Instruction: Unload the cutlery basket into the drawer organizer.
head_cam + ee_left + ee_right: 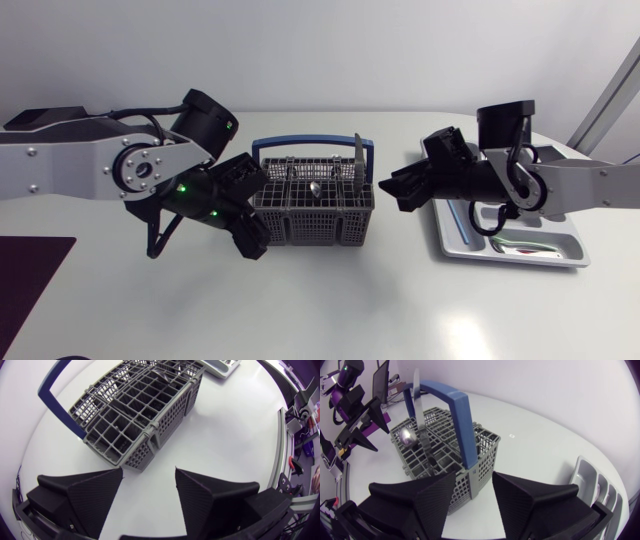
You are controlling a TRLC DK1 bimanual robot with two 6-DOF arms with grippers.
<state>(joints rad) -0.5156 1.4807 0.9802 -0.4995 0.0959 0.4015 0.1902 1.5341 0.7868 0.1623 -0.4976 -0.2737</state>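
The grey cutlery basket (315, 210) with its blue handle (312, 143) stands mid-table. A knife (358, 160) and a spoon (315, 188) stand upright in it. My left gripper (255, 212) is at the basket's left side, open and empty; in its wrist view the basket (140, 415) lies just ahead of the gripper (148, 490). My right gripper (392, 193) is open at the basket's right side. Its wrist view shows the gripper (475, 487) with the basket's near corner (480, 475) at its tips, and the knife (417, 400) and spoon (409, 437) beyond.
The pale drawer organizer (575, 250) lies at the right under my right arm, holding a blue-handled piece (462, 225) and a green-tinted piece (520, 243). Its edge (592, 485) shows beside the right gripper. A dark purple mat (25, 275) lies at the front left.
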